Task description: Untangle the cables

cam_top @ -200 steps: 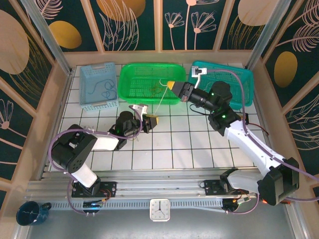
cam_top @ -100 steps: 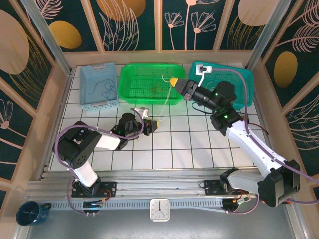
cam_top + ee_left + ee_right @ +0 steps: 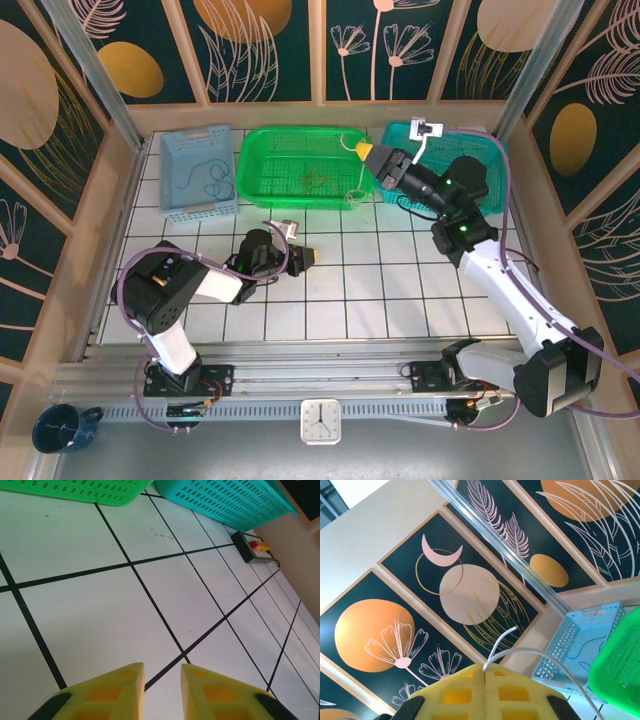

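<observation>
Right wrist camera: the right gripper [image 3: 484,670] has its yellow fingers [image 3: 455,695] pressed together on a whitish cable [image 3: 540,651]. One short end of the cable pokes up past the fingertips, and the longer run arcs away to the right.

From the top external camera, that gripper is raised at the far right corner of the green basket [image 3: 262,190], next to the teal basket [image 3: 495,160]. The cable hangs from it in a thin line down to the green basket's near rim. A tan-gold cable [image 3: 313,180] lies curled on the green basket's floor. A dark cable [image 3: 207,180] lies looped in the light blue basket [image 3: 175,205] at far left.

The left gripper [image 3: 305,257] sits low over the white tiled table [image 3: 380,290], near the green basket's front wall. In the left wrist camera its two yellow fingers [image 3: 120,690] stand slightly apart, with bare tile showing in the gap and nothing between them. A small black box [image 3: 255,551] with red and yellow parts rests on the tiles by the side wall.
</observation>
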Motion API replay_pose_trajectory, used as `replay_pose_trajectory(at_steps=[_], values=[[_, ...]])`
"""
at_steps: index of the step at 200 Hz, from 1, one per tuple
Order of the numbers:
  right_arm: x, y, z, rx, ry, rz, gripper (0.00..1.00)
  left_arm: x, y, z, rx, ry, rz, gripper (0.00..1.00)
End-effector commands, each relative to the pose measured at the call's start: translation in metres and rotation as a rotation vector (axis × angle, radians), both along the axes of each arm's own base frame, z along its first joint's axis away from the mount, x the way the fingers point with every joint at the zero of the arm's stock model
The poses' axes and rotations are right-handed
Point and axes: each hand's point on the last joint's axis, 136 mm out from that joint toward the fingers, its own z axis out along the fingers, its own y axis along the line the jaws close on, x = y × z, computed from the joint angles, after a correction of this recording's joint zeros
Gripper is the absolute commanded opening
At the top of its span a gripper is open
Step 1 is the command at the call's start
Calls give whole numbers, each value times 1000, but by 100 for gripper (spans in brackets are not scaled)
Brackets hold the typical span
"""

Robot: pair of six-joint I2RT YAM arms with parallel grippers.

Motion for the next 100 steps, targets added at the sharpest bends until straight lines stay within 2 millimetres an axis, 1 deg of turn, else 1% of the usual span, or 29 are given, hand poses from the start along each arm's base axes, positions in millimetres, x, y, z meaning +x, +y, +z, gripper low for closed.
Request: replay_pose_trajectory(at_steps=[1,8,9,12,36,57,100], values=[[-14,-4,32,34,-98,24,0,1,0,10,-26,-14,-2,30],[-15,-4,33,36,-99,29,0,2,0,10,-22,-15,1,33],[-15,-4,33,35,-98,31,0,2,0,15,-29,-26,1,34],[-16,-3,33,37,-99,35,0,3,0,21,-36,-38,3,35],[-21,-1,35,45,-96,68,0,7,-1,32,-37,-65,7,45],[-25,0,35,56,-90,97,0,10,-3,44,-33,-98,0,51],[-35,5,36,84,-79,159,0,15,-7,63,-13,-155,-24,55]])
